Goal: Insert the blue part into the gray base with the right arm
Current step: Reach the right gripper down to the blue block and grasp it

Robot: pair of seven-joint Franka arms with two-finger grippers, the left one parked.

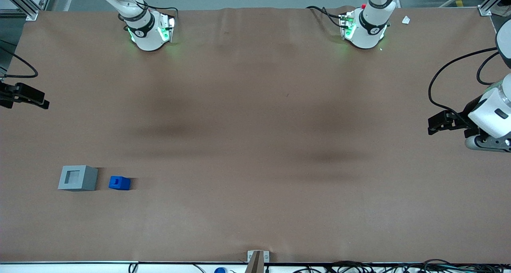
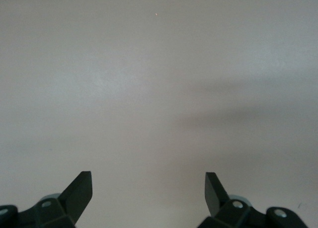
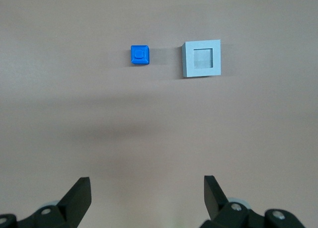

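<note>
Your right arm's gripper (image 3: 147,190) hanging above bare surface (image 1: 255,145), jaws standing wide apart, gripping nothing. Blue part (image 1: 119,182) sitting upright on surface at working arm's end, at 3 o'clock from gray base (image 1: 78,178), just beside, not touching. Base recess facing up.

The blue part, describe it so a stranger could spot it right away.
On the brown table, toward the working arm's end, two blocks sit side by side, apart. The blue part is the smaller, bright blue one beside the gray base; the open gripper is well clear.
</note>
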